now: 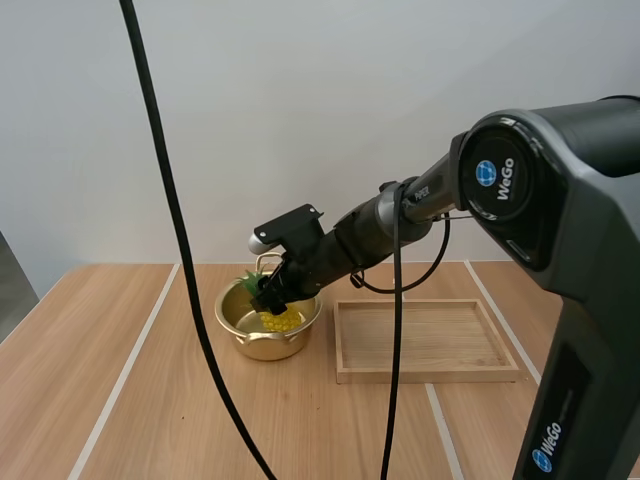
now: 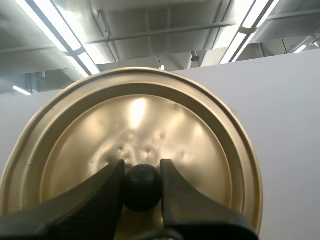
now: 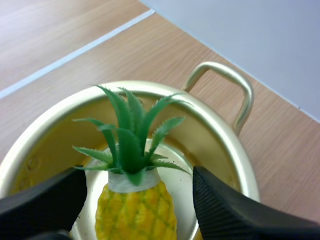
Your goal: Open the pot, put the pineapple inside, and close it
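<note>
Status. Holding right arm [image 1: 420, 205] stretched in from 3 o'clock of high view, forearm slanting down toward 8 o'clock. Noting wooden tray [image 1: 430, 372] lying flat on table [image 1: 100, 380] at 5 o'clock. Seeing gold pot [image 1: 262, 348] sitting uncovered at 7 o'clock, tray at its 3 o'clock, near but with a gap between. Holding right gripper [image 1: 270, 298] low in mouth of pot. Seeing pineapple [image 1: 282, 321] inside pot, yellow body just below fingertips, green crown [image 1: 246, 280] poking toward 10 o'clock at rim.

Right wrist view: standing right fingers [image 3: 225, 215] apart, one each side of pineapple, sliver of gap showing on both sides, so pinching nothing. Seeing crown pointing away toward far pot wall, loop handle [image 3: 227, 82] beyond that, bare table past it. Not managing to tell whether pineapple base is touching pot bottom.

Left wrist view: clamping left gripper [image 2: 142, 167] on black knob [image 2: 142, 189] of lid [image 2: 135, 120], left fingers [image 2: 95, 205] pressing knob from both sides. Seeing gold top face of lid turned toward fingers, full round rim rising behind knob.
</note>
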You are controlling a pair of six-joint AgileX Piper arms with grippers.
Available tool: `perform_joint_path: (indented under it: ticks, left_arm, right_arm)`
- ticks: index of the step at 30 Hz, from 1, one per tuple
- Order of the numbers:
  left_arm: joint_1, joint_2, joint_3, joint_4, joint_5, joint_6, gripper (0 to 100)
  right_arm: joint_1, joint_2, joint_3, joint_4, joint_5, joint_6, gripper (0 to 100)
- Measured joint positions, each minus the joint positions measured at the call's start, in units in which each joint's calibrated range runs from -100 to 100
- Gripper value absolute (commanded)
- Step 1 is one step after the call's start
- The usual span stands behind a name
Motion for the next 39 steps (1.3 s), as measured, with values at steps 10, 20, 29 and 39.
perform_joint_path:
  ticks: [10, 20, 29, 39]
  left_arm:
    - [0.00, 0.00, 0.00, 0.00, 0.00, 0.00, 0]
    - [0.00, 0.00, 0.00, 0.00, 0.00, 0.00, 0]
    - [0.00, 0.00, 0.00, 0.00, 0.00, 0.00, 0]
    - [0.00, 0.00, 0.00, 0.00, 0.00, 0.00, 0]
  right_arm:
    - [0.00, -8.73, -0.58, 0.87, -0.19, 0.68, 100]
    - [-0.26, -16.14, -0.58, -2.17, -5.80, 3.62, 100]
    - [-3.87, -20.39, -0.58, -11.15, -6.12, 12.60, 100]
    - [-11.88, -31.29, -0.58, -13.17, -6.39, 15.45, 100]
